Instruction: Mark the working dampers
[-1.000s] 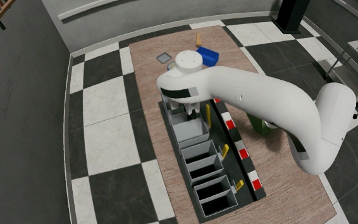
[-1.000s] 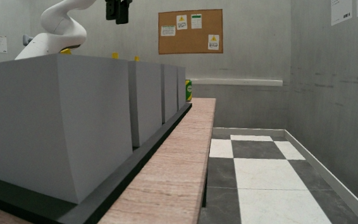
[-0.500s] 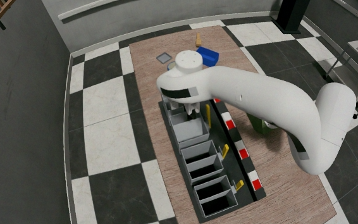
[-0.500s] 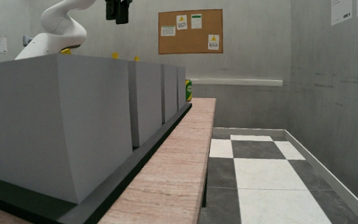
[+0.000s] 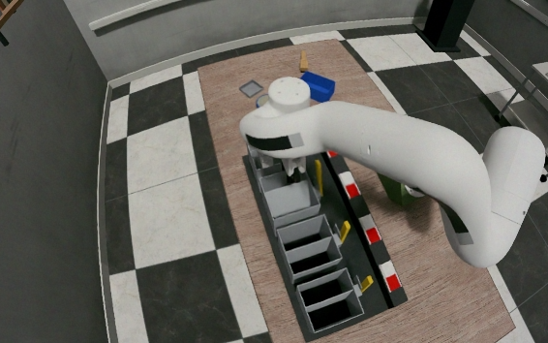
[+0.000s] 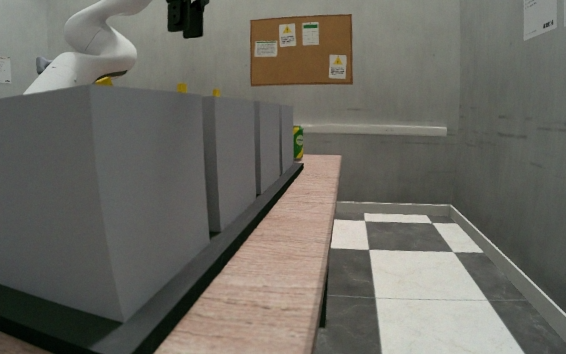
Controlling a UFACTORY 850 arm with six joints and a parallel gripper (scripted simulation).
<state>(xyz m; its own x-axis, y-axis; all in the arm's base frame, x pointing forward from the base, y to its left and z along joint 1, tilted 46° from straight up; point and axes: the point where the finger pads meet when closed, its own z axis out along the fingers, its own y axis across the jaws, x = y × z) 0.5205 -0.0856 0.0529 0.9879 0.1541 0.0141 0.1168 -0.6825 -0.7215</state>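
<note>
Four grey duct dampers stand in a row on a black base point(image 5: 357, 252). The nearest damper point(image 5: 330, 302) and the one behind it point(image 5: 309, 247) show dark insides. The third damper point(image 5: 289, 196) shows a flat grey blade across its opening. The farthest damper is mostly hidden by my arm. Yellow levers point(image 5: 319, 176) point(image 5: 344, 231) point(image 5: 367, 282) stand at their right sides. The slider strip shows red on each slider in view point(image 5: 393, 282) point(image 5: 373, 234) point(image 5: 352, 190) point(image 5: 331, 154). My gripper point(image 5: 295, 175) hangs over the far edge of the third damper, partly open and empty. It also shows high above the boxes in the exterior view point(image 6: 186, 17).
A blue bin point(image 5: 319, 85), a grey square tile point(image 5: 251, 88) and an orange block point(image 5: 303, 61) lie at the table's far end. A green box point(image 5: 396, 189) sits under my arm, right of the strip. A green can point(image 6: 297, 142) stands behind the dampers.
</note>
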